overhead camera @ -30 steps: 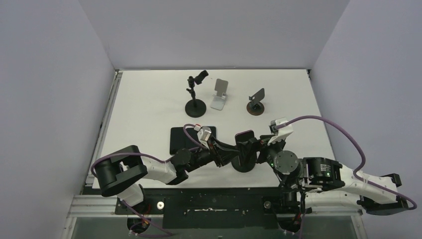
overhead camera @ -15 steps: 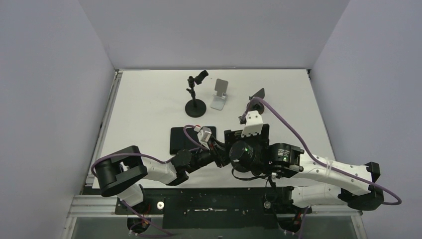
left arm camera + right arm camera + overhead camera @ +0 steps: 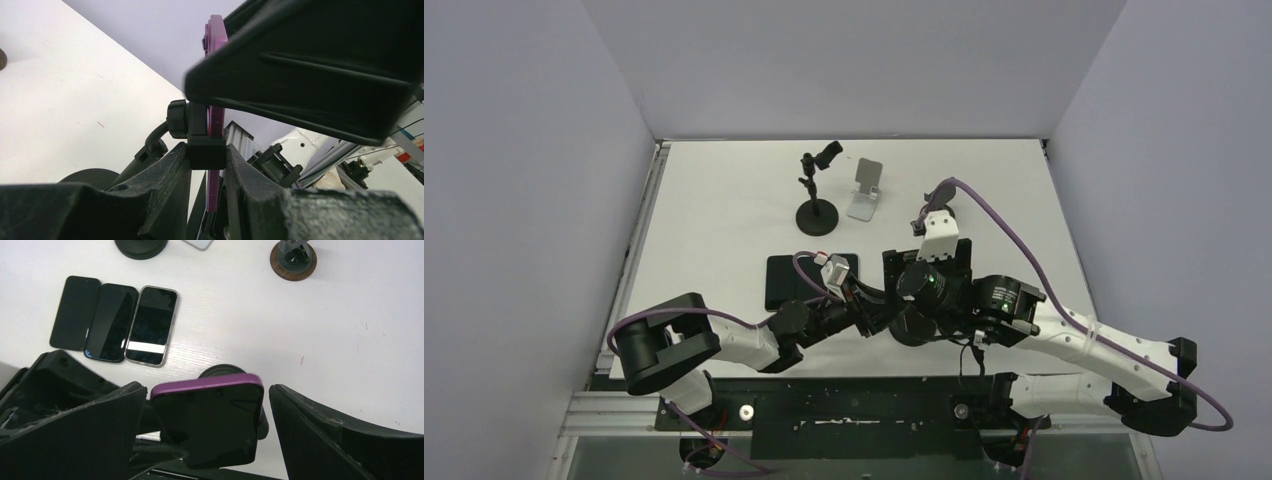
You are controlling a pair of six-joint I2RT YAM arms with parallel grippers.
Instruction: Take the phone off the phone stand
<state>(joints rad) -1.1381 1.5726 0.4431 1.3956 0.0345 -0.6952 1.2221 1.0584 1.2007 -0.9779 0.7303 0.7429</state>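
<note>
The purple-cased phone (image 3: 207,415) sits in the phone stand (image 3: 204,149) by the middle of the worktop's (image 3: 724,220) near edge. The left jaws are pinched tight on the stand's mount; the right jaws gape wide either side of the phone, gripping nothing

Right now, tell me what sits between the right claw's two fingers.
The purple-cased phone, mounted on its phone stand, sits inside the open right claw; the right wrist view shows it.
</note>
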